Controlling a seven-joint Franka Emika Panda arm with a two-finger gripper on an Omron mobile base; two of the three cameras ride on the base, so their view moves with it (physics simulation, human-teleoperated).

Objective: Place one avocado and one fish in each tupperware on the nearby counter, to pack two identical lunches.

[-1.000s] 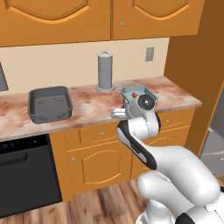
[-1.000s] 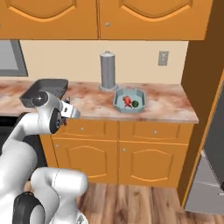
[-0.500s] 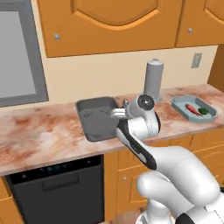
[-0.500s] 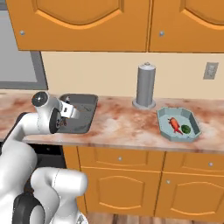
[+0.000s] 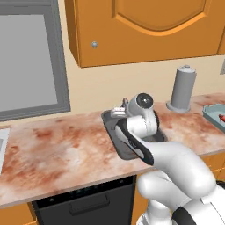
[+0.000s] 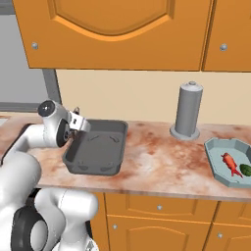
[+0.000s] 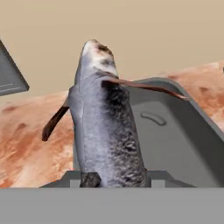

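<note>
Two trays sit on the bench (image 6: 147,162): the dark grey tupperware (image 6: 98,147) lies empty, while the pale blue-grey tupperware (image 6: 228,164) holds a red-orange fish (image 6: 230,163) and green avocado (image 6: 246,170). Closed jaws grip the dark grey fish (image 7: 105,127) over the dark tray's edge.

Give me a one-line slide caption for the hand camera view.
Gripper shut on a dark grey fish, held over the counter at the edge of the dark grey tupperware.

I stood in a home kitchen: orange wooden wall cupboards (image 6: 112,32) hung above a long mottled reddish-brown stone counter (image 6: 152,162), matching cabinet doors (image 6: 162,228) sat below it, and a black oven front (image 5: 85,206) was built in underneath.
</note>
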